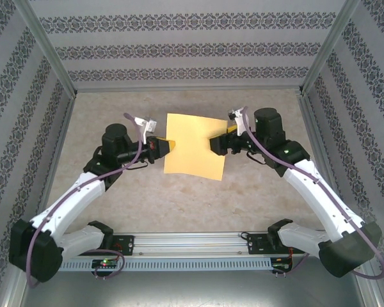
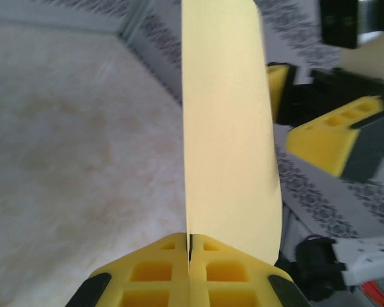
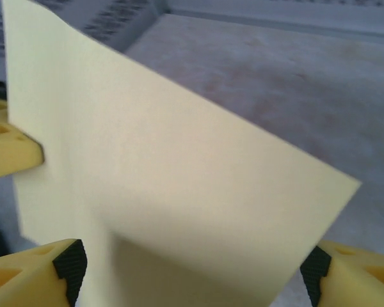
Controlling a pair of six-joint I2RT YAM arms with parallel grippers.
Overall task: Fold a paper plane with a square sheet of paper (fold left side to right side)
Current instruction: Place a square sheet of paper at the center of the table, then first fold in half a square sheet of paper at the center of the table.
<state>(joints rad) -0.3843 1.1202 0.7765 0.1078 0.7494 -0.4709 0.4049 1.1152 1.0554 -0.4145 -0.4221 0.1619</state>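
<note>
From above, I see the square sheet of paper point(image 1: 195, 144) spread unfolded over the middle of the table point(image 1: 179, 204). The left gripper point(image 1: 168, 146) is at the sheet's left edge and the right gripper point(image 1: 216, 144) reaches in over its right edge. The sheet is held up clear of the table.

On the left wrist camera, the left gripper point(image 2: 189, 246) is pressed together on the near edge of the sheet point(image 2: 227, 128), which runs straight away from the pads as a thin upright band. Beyond the sheet's far side, the right gripper's yellow fingers point(image 2: 323, 141) stand apart.

On the right wrist camera, the right gripper point(image 3: 192, 275) is spread wide, one pad off each lower corner of the frame, with the sheet point(image 3: 166, 173) passing loose between them. A left-gripper pad point(image 3: 9, 150) meets the sheet's far edge.
</note>
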